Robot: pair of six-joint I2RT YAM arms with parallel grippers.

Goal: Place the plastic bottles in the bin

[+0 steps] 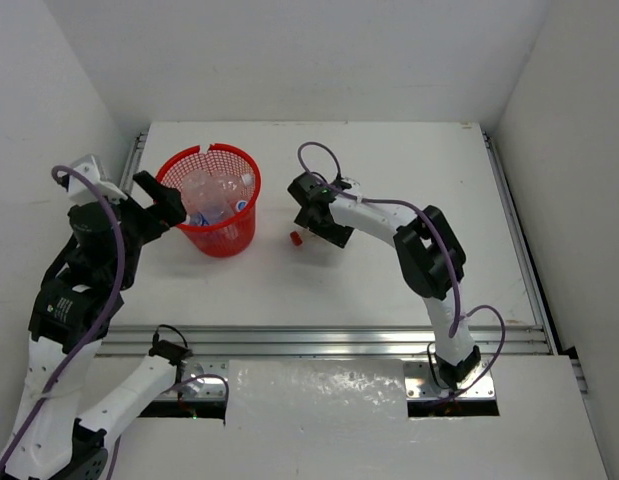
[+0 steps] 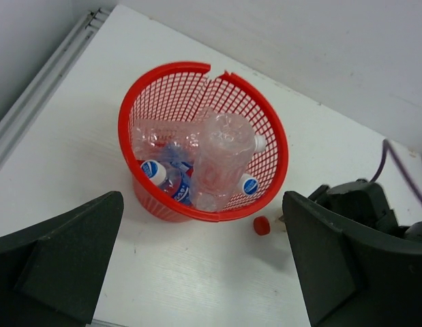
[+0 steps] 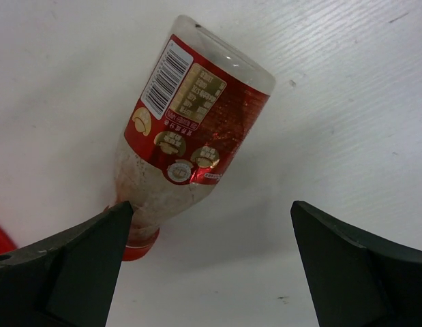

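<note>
Left claw, right claw: wide open

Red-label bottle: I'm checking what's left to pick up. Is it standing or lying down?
Lying on its side. The red-label bottle shows its full length flat against the white table in the right wrist view.

A white table fills the middle of the scene, its surface matt with a faint streaked grain and a few small dark specks in the close view. A double metal rail runs left to right along its near edge. A narrower metal rail borders the right side from near to far, and another borders the left side. Plain white walls enclose the table: a far wall, a left wall and a right wall. Nearer than the double rail, in the middle, lies a white rough-textured sheet.
</note>
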